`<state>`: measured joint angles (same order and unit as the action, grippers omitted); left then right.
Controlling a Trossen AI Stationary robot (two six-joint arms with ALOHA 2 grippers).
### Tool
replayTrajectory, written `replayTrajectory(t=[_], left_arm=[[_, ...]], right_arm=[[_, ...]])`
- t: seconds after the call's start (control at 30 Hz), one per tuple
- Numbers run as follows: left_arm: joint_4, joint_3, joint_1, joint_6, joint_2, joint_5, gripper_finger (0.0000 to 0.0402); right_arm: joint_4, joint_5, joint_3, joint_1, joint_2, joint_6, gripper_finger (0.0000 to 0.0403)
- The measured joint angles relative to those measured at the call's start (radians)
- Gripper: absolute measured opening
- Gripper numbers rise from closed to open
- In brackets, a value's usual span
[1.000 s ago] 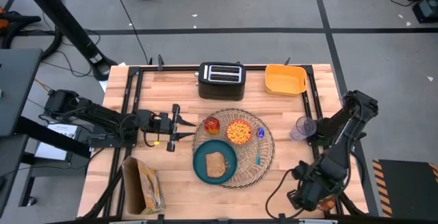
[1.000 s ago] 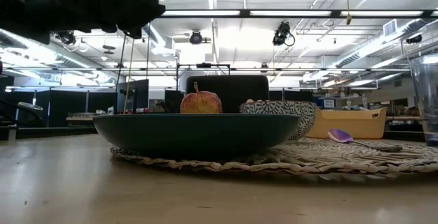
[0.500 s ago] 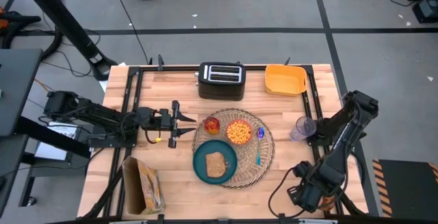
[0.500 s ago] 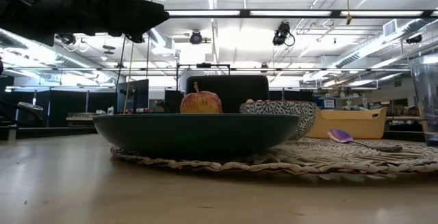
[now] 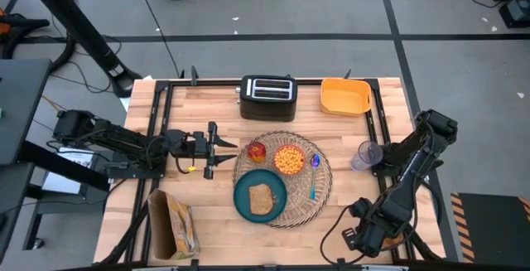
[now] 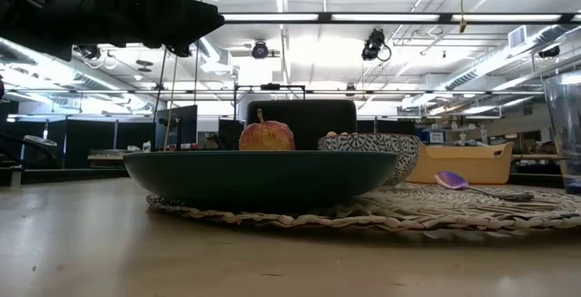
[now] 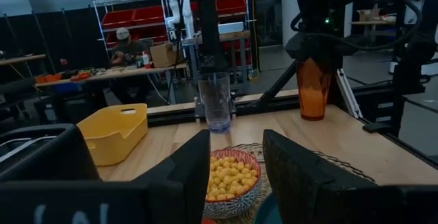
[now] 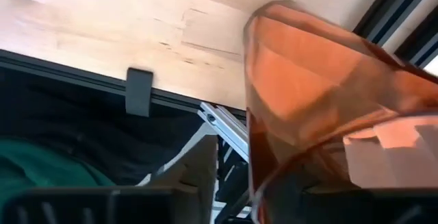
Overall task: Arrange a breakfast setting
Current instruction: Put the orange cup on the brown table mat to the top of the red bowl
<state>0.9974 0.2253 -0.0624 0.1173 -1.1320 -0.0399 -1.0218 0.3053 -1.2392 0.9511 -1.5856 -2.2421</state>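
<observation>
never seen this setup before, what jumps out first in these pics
The round woven placemat at the table's centre, carrying a teal plate with a toast slice, a cereal bowl, a red fruit and a blue spoon. Next, the right gripper at the table's near right corner, around an orange tumbler. The left gripper hovers open beside the mat.

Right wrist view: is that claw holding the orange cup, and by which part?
Cannot be told: the right gripper sits at the orange tumbler's upper part, but a firm grip isn't visible.

My arms: dark, matte black, jointed segments, black cables trailing. My left gripper [image 5: 217,147]: two slim black fingers [image 7: 185,176], broad flat pads. My right gripper [image 5: 396,236]: black housing.
</observation>
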Motion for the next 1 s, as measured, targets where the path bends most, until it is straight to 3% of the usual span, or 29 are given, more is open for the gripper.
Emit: replayTrajectory(t=[0.27,0.43,0.57,0.77,1.0], left_arm=[[0.0,0.0,0.0,0.0,0.0,0.0,0.0144],[0.0,0.0,0.0,0.0,0.0,0.0,0.0144],[0.001,0.0,0.0,0.0,0.0,0.0,0.0144],[0.0,0.0,0.001,0.0,0.0,0.0,0.0144],[-0.008,0.0,0.001,-0.036,0.0,0.0,0.0144]], right_arm=[[-0.005,-0.017,0.0,0.0,0.0,0.021,0.0014],[-0.023,-0.015,-0.004,-0.004,0.004,0.072,0.002],[-0.136,-0.011,-0.059,-0.032,0.006,0.16,0.0012],[-0.343,-0.013,-0.198,-0.104,0.009,0.351,0.0012],[-0.417,-0.097,-0.27,-0.203,0.01,0.628,0.0012]])
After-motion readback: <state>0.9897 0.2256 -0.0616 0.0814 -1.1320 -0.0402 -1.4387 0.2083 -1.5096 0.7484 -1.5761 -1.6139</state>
